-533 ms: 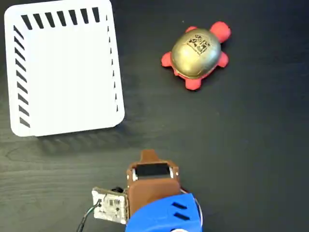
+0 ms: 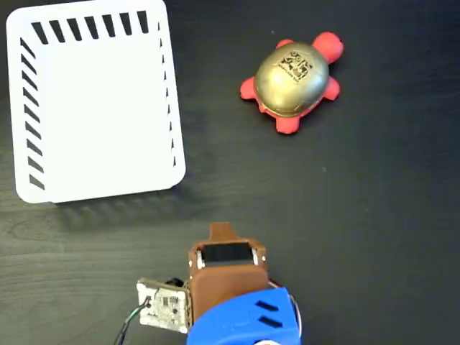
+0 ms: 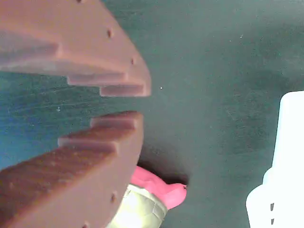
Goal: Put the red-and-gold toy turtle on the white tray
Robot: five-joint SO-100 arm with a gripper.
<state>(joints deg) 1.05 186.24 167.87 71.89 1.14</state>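
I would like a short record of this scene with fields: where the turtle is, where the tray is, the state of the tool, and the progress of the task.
turtle: red-and-gold toy turtle lies on the dark table, upper right in the fixed view, outside the tray
tray: white tray at upper left, nothing in it
tool: tool holds nothing, fingers a little apart, away from the turtle
progress: turtle not yet grasped

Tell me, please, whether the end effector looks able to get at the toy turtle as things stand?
Probably yes: only bare dark table lies between the end effector and the red-and-gold toy turtle, and the white tray sits off to the left.
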